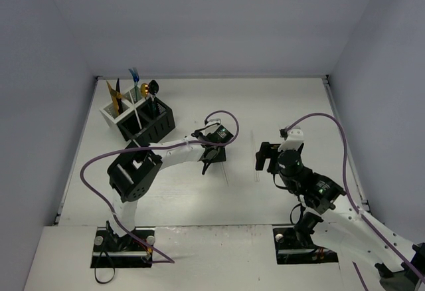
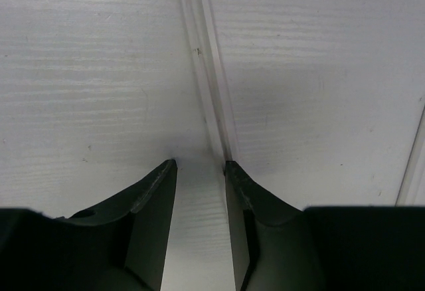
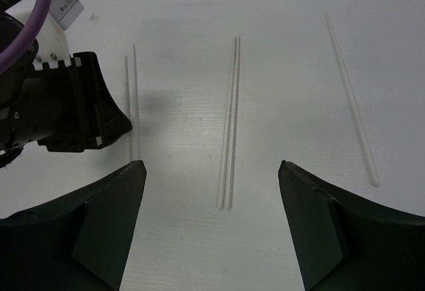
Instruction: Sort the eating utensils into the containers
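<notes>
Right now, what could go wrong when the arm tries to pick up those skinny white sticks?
The pair of white sticks lies flat on the table, off-centre in the left gripper, so the pinch might catch only one stick or let both slip out. The right gripper hangs open over a second pair of sticks, quite near the left gripper, so the two arms could bump if both reach at once.

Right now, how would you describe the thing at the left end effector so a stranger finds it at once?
On the white table, look at the black end effector of the left arm. A pair of thin white sticks lies side by side at its open fingers. The other pair and the single stick lie away from it.
</notes>
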